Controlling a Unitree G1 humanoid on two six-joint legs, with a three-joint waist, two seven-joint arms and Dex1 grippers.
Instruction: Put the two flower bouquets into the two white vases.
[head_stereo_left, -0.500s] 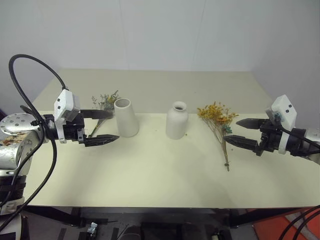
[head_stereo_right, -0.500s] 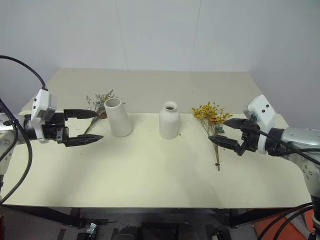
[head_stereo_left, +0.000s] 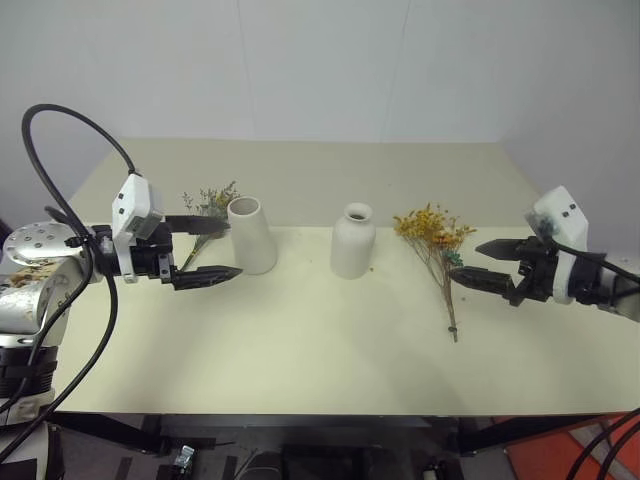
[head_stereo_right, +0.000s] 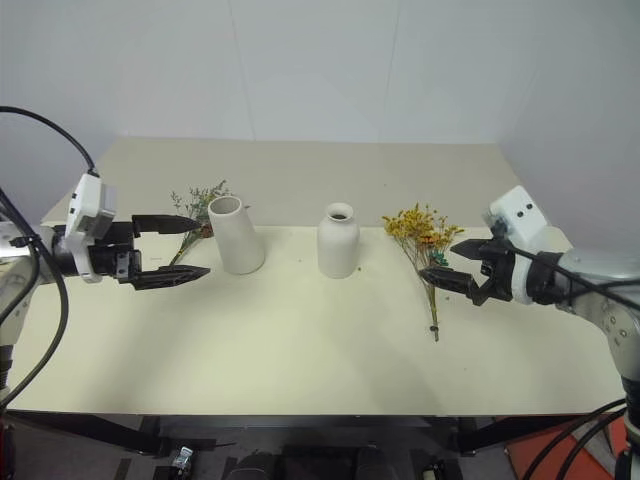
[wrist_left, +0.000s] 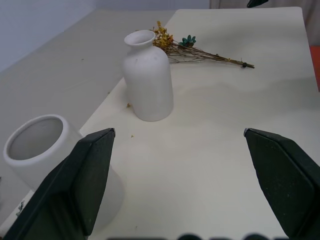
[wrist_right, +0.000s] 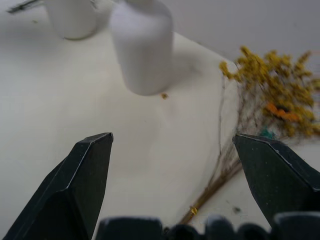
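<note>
Since the previous frame the right gripper (head_stereo_left: 470, 263) has edged toward the yellow bouquet (head_stereo_left: 436, 240) lying right of centre on the worktop (head_stereo_left: 300, 350), while the left gripper (head_stereo_left: 222, 250) stays near the grey-green bouquet (head_stereo_left: 208, 205) at upper left; both sets of fingers are wide and empty, so both vases (head_stereo_left: 252, 234) (head_stereo_left: 353, 241) remain unfilled.

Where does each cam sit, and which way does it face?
Left eye, right eye: head stereo pair, looking forward and down at the table; both arms show, the left end effector and right end effector open.
Left wrist: looks along its own two fingers past the wide-mouth vase to the bottle vase and yellow bouquet.
Right wrist: looks between its own fingers at the yellow bouquet and bottle vase.
Shared: both wrist views hold the bottle vase and yellow bouquet, from opposite sides.
</note>
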